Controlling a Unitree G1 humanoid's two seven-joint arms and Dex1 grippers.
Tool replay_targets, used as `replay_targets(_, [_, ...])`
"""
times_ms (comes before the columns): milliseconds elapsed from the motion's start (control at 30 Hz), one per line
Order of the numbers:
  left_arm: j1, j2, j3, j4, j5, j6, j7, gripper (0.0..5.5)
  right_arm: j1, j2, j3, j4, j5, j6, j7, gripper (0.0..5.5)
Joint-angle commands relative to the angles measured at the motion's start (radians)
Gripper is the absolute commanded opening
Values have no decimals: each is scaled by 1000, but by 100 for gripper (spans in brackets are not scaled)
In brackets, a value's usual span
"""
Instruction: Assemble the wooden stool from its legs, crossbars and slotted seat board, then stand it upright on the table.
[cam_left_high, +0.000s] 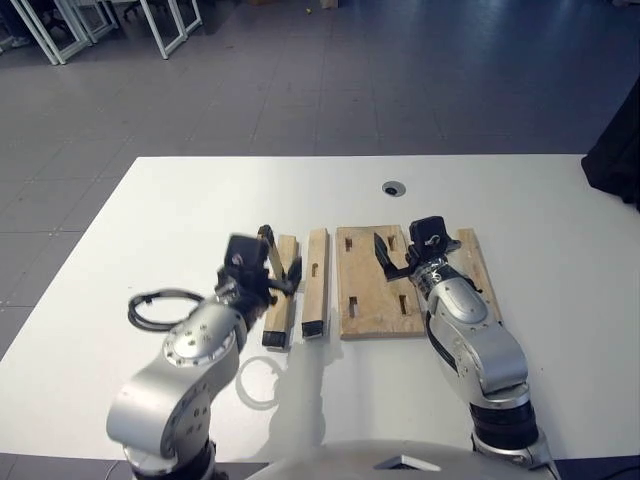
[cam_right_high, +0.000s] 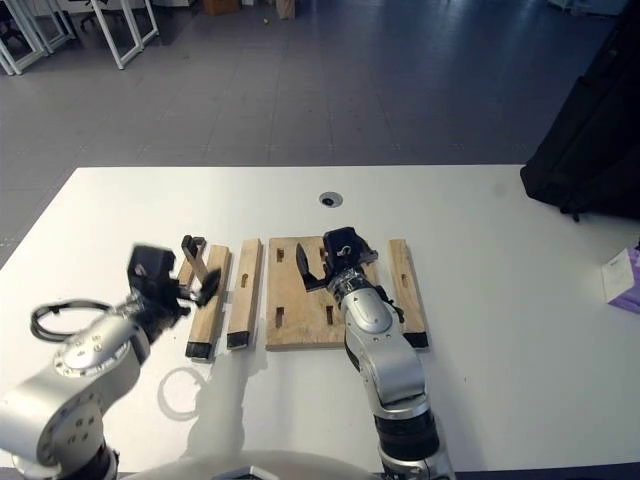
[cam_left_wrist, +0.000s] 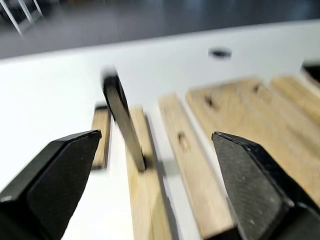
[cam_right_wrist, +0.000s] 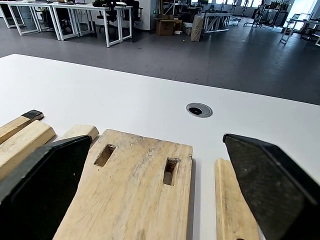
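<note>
White worktop (cam_left_high: 150, 220), middle: left gripper (cam_left_high: 280, 258) hovers, jaws wide apart, over two wooden legs (cam_left_high: 316, 270); right gripper (cam_right_wrist: 157, 142) gapes empty above the central slotted seat board (cam_left_high: 365, 290). Cable hole (cam_left_high: 393, 188) beyond; grey-tiled floor (cam_left_high: 400, 80) behind.

The slotted seat board (cam_right_wrist: 135, 190) is seen as pale bare wood, rough-grained and matt; the slats (cam_left_high: 316, 275) to its left are of the same wood, their near ends coated dark; the table (cam_left_high: 180, 210) is finished white and smooth; the fingers (cam_left_wrist: 50, 180) of the left gripper (cam_left_wrist: 155, 137) and the right gripper (cam_right_wrist: 157, 140) are shown in matt black plastic.
</note>
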Motion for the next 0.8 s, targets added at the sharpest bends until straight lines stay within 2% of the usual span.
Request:
replay_targets(33, [124,-31,-10,32,45,3,25,409,-11,-10,-5,-7,-8,13,6,484])
replay_targets(133, [190,-37,-26,70,75,-44,26,409,-32,-19,-12,5,-3,12,20,484])
replay_targets(200, [220,0,-43,121,86,-80,-2,409,-34,-21,-12,9,-3,10,24,484])
replay_targets(500, [256,33,-125,303,125,-239,-46,409,-60,-21,-22,23,-1,10,29,484])
replay_targets(800, [220,-5,-143,479,184,-418,-32,256,-76,-16,-28,27,1,15,33,484])
